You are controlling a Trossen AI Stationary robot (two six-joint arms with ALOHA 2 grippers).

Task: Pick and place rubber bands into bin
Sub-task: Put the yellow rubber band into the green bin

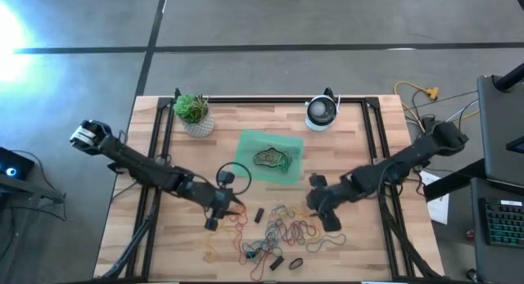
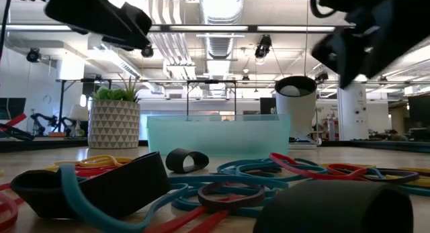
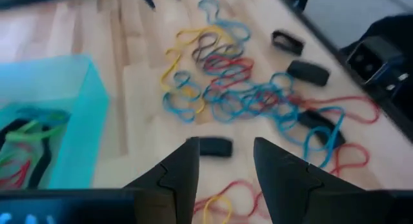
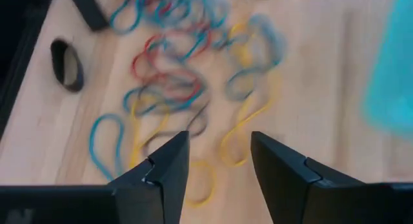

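I see my left gripper [image 1: 233,209] hanging over the table with its fingers spread and nothing in them. Next comes the bin [image 1: 271,157], which has a few bands inside already. In front of it the rubber bands [image 1: 282,231] lie in a big messy pile, so most are left. My right gripper [image 1: 315,204] is spread and empty too.

Overhead looking down, table-level looking across, wrist views close, all sharing rubber bands [image 1: 282,231].
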